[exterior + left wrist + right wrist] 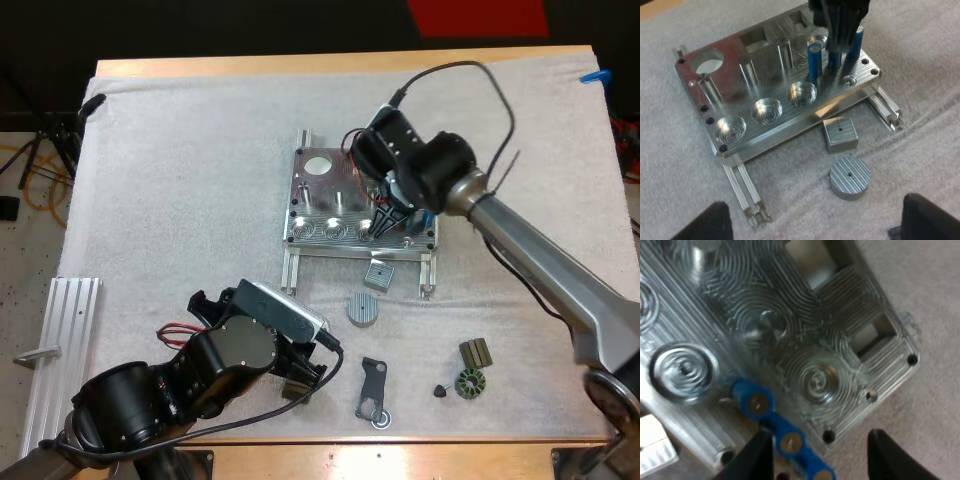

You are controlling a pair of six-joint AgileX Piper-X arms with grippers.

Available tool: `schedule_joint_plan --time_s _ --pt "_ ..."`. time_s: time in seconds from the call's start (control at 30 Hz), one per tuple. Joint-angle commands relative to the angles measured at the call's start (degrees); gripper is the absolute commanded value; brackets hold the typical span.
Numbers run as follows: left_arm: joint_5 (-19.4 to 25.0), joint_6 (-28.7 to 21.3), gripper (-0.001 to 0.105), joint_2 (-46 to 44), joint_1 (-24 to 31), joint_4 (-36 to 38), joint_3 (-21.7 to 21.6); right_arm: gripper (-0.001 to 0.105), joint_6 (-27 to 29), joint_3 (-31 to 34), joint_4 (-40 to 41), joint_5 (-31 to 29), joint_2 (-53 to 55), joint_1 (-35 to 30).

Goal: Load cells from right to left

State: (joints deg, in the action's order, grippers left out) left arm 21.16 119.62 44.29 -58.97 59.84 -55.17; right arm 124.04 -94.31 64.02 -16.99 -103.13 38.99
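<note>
The metal fixture (330, 200) lies mid-mat with round pockets along its front. In the left wrist view three blue cylinders (813, 60) stand upright in a row at the right end of the fixture (765, 85). My right gripper (385, 218) hangs directly over them, its black fingers (840, 25) still above their tops. From the right wrist, the blue cylinders (754, 401) run in a line beside one finger, and the right gripper (820, 437) stands open. My left gripper (300, 383) rests open near the front edge, with its view looking at the fixture from the front (816, 204).
A square metal block (378, 272) and a ribbed round disc (363, 308) lie just in front of the fixture. A black bracket (372, 390), a small stator (468, 383) and a small block (475, 352) sit front right. A ribbed aluminium rail (60, 350) lies far left.
</note>
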Motion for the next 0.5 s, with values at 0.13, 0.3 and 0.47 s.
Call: schedule_joint_plan --time_s 0.13,0.3,0.47 --pt "1.6 -1.7 0.068 -0.3 -0.2 -1.1 -0.2 0.043 -6.6 -0.2 8.7 2.8 3.4 -0.1" --pt "2.7 -4.3 0.068 -0.3 -0.2 -1.1 -0.2 0.043 -10.3 -0.2 14.9 3.7 4.0 -0.7" --pt "5.6 -5.2 0.068 -0.3 -0.2 -0.9 -0.7 0.043 -14.7 -0.2 16.5 8.1 5.0 -4.8"
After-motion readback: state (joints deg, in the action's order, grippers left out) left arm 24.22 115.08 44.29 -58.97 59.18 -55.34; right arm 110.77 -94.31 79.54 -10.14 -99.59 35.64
